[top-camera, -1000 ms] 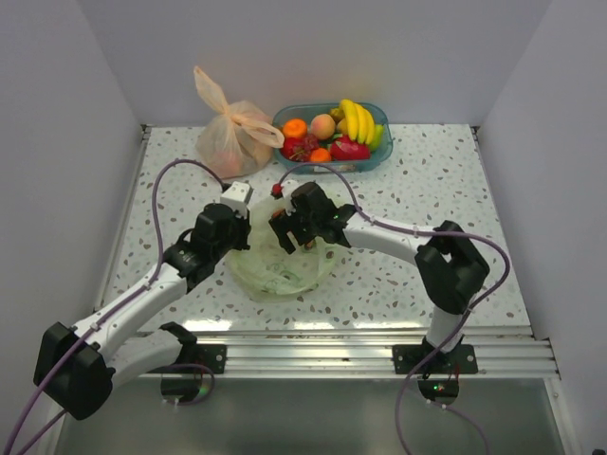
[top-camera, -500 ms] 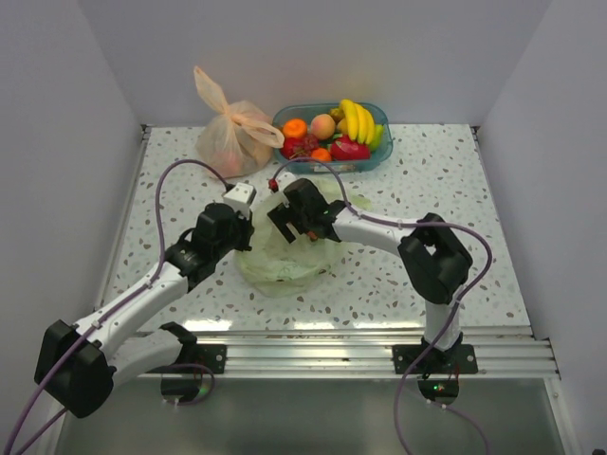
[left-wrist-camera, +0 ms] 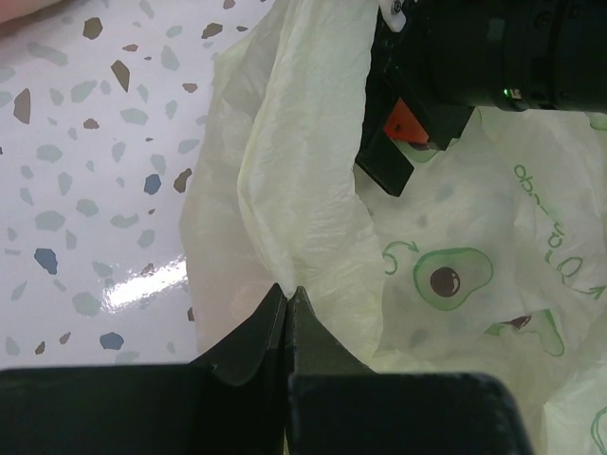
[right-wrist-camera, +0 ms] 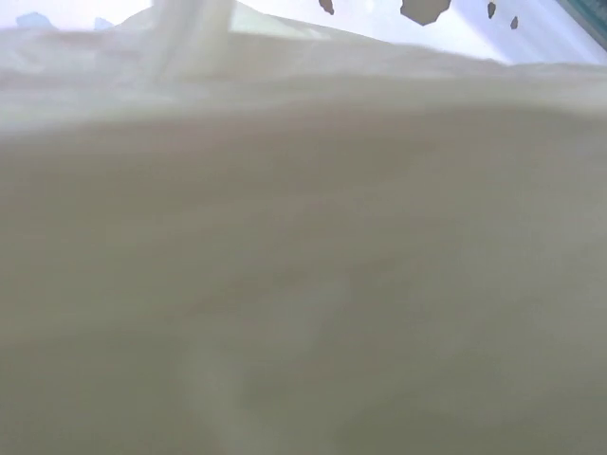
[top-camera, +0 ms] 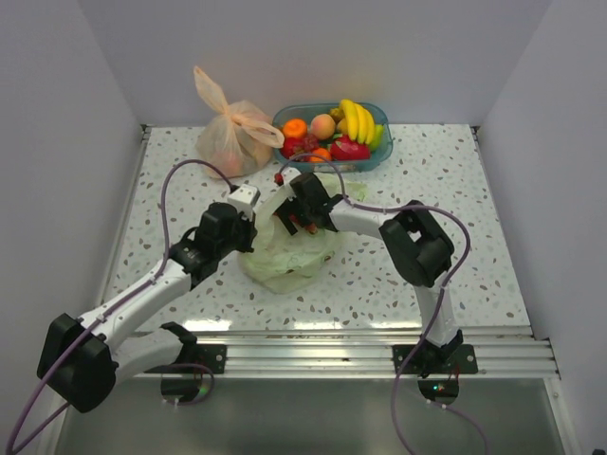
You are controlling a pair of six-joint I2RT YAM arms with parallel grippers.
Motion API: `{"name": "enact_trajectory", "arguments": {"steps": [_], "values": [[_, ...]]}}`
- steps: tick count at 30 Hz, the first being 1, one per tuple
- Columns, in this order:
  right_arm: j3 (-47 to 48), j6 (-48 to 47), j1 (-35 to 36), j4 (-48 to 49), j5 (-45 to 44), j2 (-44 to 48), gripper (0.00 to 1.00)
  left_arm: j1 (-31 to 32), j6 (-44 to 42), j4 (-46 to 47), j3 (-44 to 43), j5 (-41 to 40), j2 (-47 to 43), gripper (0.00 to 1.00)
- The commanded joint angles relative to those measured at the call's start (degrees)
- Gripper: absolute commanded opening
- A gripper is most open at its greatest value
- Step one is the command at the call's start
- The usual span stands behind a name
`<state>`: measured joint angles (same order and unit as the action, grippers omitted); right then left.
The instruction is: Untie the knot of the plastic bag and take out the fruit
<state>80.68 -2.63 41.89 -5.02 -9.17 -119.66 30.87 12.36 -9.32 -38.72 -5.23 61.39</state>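
The plastic bag (left-wrist-camera: 313, 190) is pinched in the left gripper (left-wrist-camera: 286, 294); the right gripper is wide open. The bag may be torn by hard pulling.

A robot lab's test cell: plain white panel walls (top-camera: 57, 142) box in a speckled terrazzo-pattern tabletop (top-camera: 474, 218). Two black-and-white jointed arms, left (top-camera: 142, 294) and right (top-camera: 358, 220), trail purple cables (top-camera: 171, 185) from a ribbed aluminium rail (top-camera: 313, 346).

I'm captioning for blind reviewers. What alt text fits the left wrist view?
The left gripper, shut, pinches a fold of the pale green plastic bag, printed with avocado marks, on a speckled table. The right gripper, black, meets the bag at upper right.
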Motion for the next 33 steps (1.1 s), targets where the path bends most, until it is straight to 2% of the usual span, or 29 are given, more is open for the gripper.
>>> {"name": "enact_trajectory", "arguments": {"steps": [1,4,5,7,8,10,11,17,28,33], "values": [[2.02,-0.27,-0.84,3.52,5.03,-1.19,0.96,-0.29,-1.46,2.56,-0.21,0.84,0.58,0.00],[1.06,1.04,-0.84,4.74,5.74,-0.93,0.85,-0.29,-1.37,2.64,-0.22,0.93,1.02,0.00],[-0.43,1.40,-0.84,4.84,5.83,-0.06,0.73,-0.29,-1.46,2.64,-0.22,0.93,1.02,0.00],[-2.02,2.19,-0.84,7.38,5.57,1.17,0.57,-0.29,-1.46,2.64,-0.22,0.84,1.19,0.00],[-3.24,2.19,-0.84,7.56,5.39,2.48,0.46,-0.29,-1.46,2.64,-0.30,0.75,1.37,0.00],[-5.70,4.39,-0.76,8.35,5.91,4.33,0.38,-0.29,-1.37,2.56,-0.30,0.40,1.28,0.00],[-6.58,4.74,-0.76,8.53,6.27,6.34,0.30,-0.29,-1.37,2.64,-0.30,0.31,1.37,0.00],[-11.94,5.80,0.21,5.90,7.32,13.91,0.07,-0.29,-0.94,2.38,-0.48,-2.06,1.37,0.00],[-19.68,5.27,0.48,-3.41,18.48,30.07,0.01,-0.29,0.12,0.80,-0.92,-8.20,1.11,0.00],[-22.15,6.58,0.39,-4.48,17.26,37.64,0.00,-0.29,0.38,0.53,-1.01,-9.18,1.19,0.00]]}}
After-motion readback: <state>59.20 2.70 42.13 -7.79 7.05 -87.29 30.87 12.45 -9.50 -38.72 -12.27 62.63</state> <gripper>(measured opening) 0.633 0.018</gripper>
